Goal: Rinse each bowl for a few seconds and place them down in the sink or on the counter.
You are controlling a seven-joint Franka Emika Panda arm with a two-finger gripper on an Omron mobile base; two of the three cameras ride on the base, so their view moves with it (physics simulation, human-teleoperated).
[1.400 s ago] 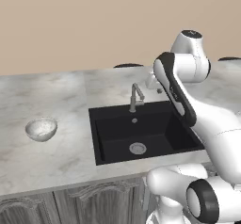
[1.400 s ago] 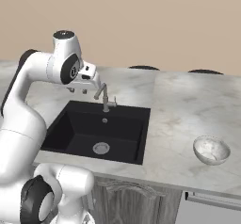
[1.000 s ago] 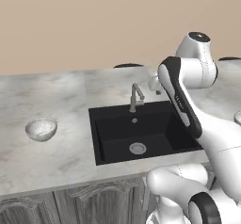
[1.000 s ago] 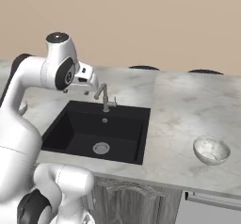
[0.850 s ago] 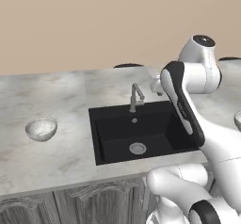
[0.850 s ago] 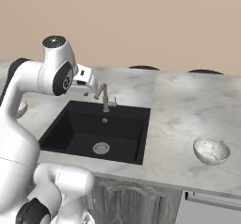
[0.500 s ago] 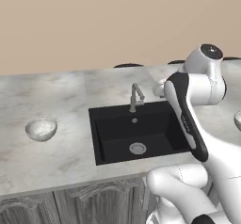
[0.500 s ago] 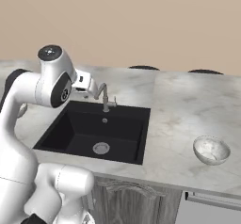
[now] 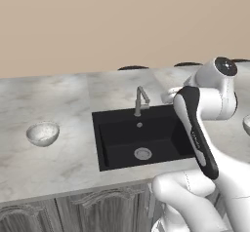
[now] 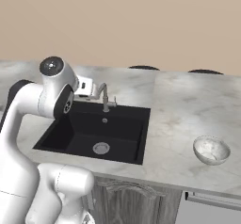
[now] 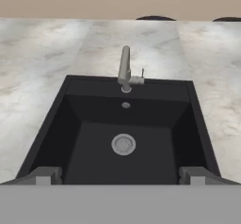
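Claw [image 11: 120,177] spread wide and empty above the sink [image 11: 123,132], facing the faucet [image 11: 126,72]; both bowls [image 9: 43,133] wait unrinsed on the table [image 9: 58,158].

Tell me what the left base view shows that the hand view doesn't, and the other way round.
Left base view alone: a bowl sitting upright on the counter to the left of the sink, the grey cabinet doors below, and the robot's arm.

Hand view alone: the open gripper, its two fingertips spread wide apart over the near edge of the basin, holding nothing.

Both: the black sink, its round metal drain, the grey faucet and the marbled counter around the basin.
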